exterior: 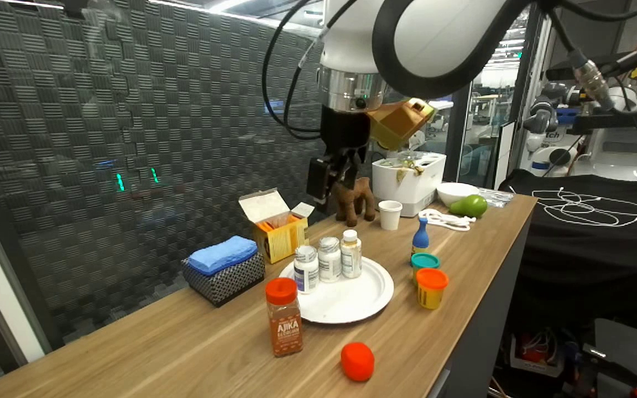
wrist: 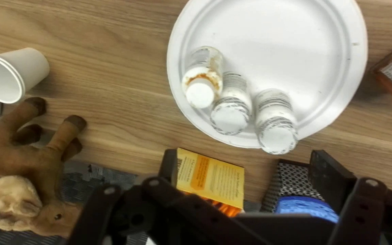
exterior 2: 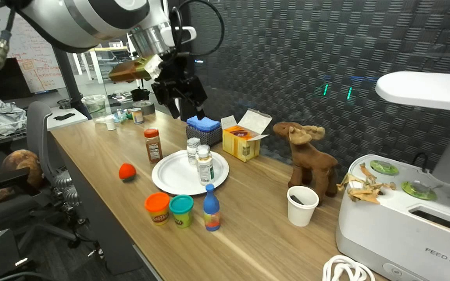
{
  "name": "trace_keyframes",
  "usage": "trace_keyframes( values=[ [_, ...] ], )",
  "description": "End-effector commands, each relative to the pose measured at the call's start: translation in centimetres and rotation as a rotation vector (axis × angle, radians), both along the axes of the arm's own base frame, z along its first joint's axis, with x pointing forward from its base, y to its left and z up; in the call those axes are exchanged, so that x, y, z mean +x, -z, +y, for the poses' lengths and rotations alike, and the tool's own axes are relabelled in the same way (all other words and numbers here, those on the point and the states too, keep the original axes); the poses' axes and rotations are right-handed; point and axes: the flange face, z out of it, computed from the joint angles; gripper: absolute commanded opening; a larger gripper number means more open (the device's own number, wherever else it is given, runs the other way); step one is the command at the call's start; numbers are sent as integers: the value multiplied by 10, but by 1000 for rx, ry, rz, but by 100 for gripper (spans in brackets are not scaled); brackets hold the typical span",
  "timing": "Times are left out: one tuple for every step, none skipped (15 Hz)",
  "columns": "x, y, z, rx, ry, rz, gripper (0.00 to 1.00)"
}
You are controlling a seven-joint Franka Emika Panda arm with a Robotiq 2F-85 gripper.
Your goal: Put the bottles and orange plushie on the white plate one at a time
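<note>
Three white bottles stand close together on the white plate (exterior: 346,304), near its back rim: one (wrist: 202,78) with a plain white cap, two (wrist: 230,112) (wrist: 276,126) with patterned cap edges. Off the plate, upright on the table, is the brown bottle with a red cap (exterior: 285,318); it is partly cut off in the wrist view. The orange plushie (exterior: 358,361) rests on the wood near the front edge, seen in both exterior views but not from the wrist. High above the back of the table hangs my gripper (exterior 2: 188,113), its fingers spread wide and nothing between them.
Two lidded tubs, orange (exterior 2: 157,208) and teal (exterior 2: 182,211), sit near the plate with a blue squeeze bottle (exterior 2: 211,208). Along the back are a grey box with blue cloth (exterior: 224,271), a yellow box (exterior: 282,235), a brown moose toy (exterior 2: 311,164) and a white cup (exterior 2: 302,207).
</note>
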Motion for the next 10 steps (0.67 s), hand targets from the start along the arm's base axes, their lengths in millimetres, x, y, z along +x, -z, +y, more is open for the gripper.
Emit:
trace_keyframes(
  values=[
    [-18, -25, 43, 36, -27, 7, 100],
    [-22, -28, 50, 34, -35, 10, 100],
    [-27, -29, 53, 29, -37, 18, 100],
    [-33, -28, 53, 15, -34, 30, 100],
    [-40, -26, 49, -1, -26, 49, 100],
    [-48, -23, 43, -13, -14, 71, 100],
    [-56, -19, 35, -22, 7, 95, 100],
    [-63, -16, 28, -28, 31, 113, 100],
    [-69, -13, 20, -29, 61, 129, 100],
    [-75, -9, 11, -15, 138, 148, 100]
  ],
)
